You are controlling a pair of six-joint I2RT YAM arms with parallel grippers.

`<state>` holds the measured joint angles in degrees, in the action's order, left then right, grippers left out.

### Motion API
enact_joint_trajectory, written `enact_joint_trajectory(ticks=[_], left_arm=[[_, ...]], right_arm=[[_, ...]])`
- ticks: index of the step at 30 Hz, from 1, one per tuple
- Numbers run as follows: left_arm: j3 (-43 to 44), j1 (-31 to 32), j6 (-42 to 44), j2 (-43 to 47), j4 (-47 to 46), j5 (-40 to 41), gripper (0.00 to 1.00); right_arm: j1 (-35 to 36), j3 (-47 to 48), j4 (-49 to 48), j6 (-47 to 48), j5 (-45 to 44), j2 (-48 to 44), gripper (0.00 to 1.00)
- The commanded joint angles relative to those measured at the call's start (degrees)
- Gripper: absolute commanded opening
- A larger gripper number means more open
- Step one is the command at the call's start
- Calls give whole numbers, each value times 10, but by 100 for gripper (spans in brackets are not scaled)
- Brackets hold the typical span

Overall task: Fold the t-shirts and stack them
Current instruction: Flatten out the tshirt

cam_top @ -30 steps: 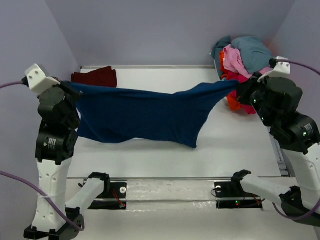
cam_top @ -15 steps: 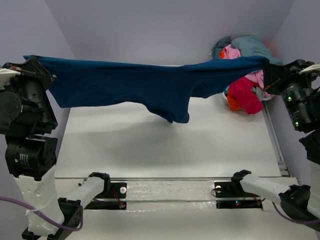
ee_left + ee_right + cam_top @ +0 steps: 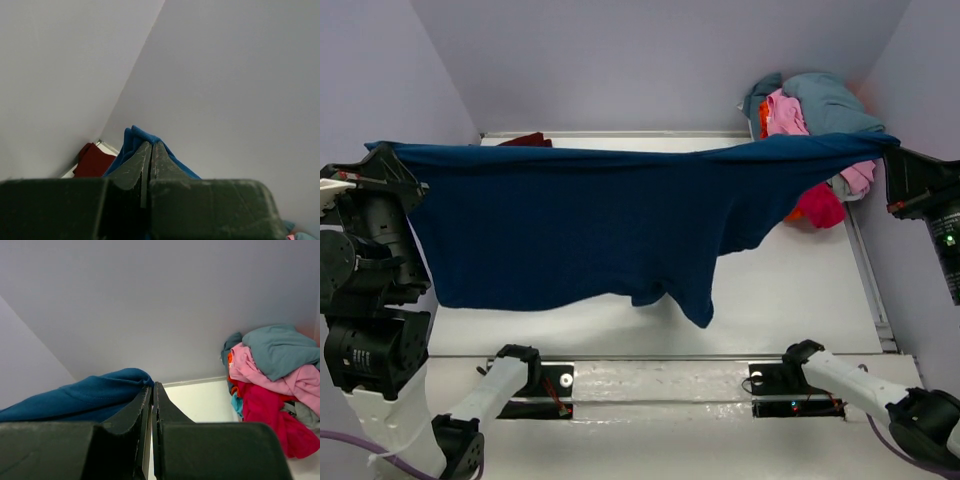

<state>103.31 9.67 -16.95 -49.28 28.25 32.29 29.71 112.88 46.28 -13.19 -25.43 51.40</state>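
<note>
Nearest, at 6 o'clock in the overhead view, a pale metal rail [image 3: 660, 385] carries two black base mounts with smooth white arm links rising from them. A small white-lettered label on the black motor housing of the left arm [image 3: 365, 345] is too small to read. Beyond the rail lies the flat, matte white table [image 3: 800, 290]. Over it hangs the blue t-shirt [image 3: 570, 230], a soft plain knit spread like a curtain. Its top edge is pulled nearly straight from 9 o'clock to 3 o'clock, and its lower edge is wavy, with one corner drooping to a point near 6 o'clock. At 9 o'clock the left gripper [image 3: 382, 155] pinches one end of that top edge. In its wrist view the dark, scuffed, wedge-shaped fingers are pressed together with only a hairline between them, and folds of blue cloth bunch just past their tips. At 3 o'clock the right gripper [image 3: 892, 152] clamps the other end in the same way, its jaws closed to a slit with blue cloth puffed against the left finger. Farther back, at 11 o'clock, a dark maroon t-shirt [image 3: 525, 140] lies flat at the table's far edge, mostly hidden behind the blue one. At 1 o'clock a rumpled heap of t-shirts [image 3: 810, 100] sits in the far corner, grey-teal on top, then pink, orange and magenta-red, against the plain lilac-grey walls [image 3: 650, 60].
</note>
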Motion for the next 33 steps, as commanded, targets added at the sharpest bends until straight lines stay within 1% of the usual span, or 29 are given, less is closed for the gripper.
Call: enact_joint_trajectory(ticks=[1,4,6,7,8,9,11,13,17,18,20,21,22,25,29,30,33], left_arm=[[-11,-4,27,2,-27,64,6],[-27,-4,28,-17,-35,71,6],[-50,-4,28,-41,-52,69,6],[-53,-4,22,-52,-54,68,6],[-56,-4,17,-76,-58,59,6],[-65,-4,7,-88,-63,53,6],[-100,-4,-2,-112,-97,38,6],[-118,-4,-10,-143,-116,35,6],[-144,-4,-15,-208,-144,45,5],[-162,-4,-17,-217,-152,46,5],[-188,-4,-20,-235,-193,46,5],[-208,-4,-19,-245,-203,45,5],[-210,-4,-19,-256,-208,44,5],[-206,-4,-26,-333,-208,46,6],[-220,-4,-32,-380,-230,40,6],[-219,-4,-33,-403,-236,37,6],[-182,-4,-35,-470,-215,30,6]], right_arm=[[-2,36,-27,33,-48,-10,7],[-2,45,-37,47,-62,8,7],[-2,73,-40,60,-77,35,7],[-2,86,-37,68,-90,54,7],[-2,98,-33,77,-116,99,7],[-2,105,-37,94,-129,120,7],[-2,89,-64,95,-136,166,7],[-2,53,-95,89,-125,193,7],[-2,10,-113,77,-103,266,7],[-2,-1,-118,70,-96,292,7],[-2,-43,-142,63,-82,309,7],[-10,-50,-144,49,-63,334,7],[-15,-53,-141,41,-55,350,7],[-30,-67,-139,16,-18,407,7],[-56,-76,-134,-10,13,470,7],[-69,-75,-132,-22,29,483,7],[-88,-54,-114,-37,56,537,7]])
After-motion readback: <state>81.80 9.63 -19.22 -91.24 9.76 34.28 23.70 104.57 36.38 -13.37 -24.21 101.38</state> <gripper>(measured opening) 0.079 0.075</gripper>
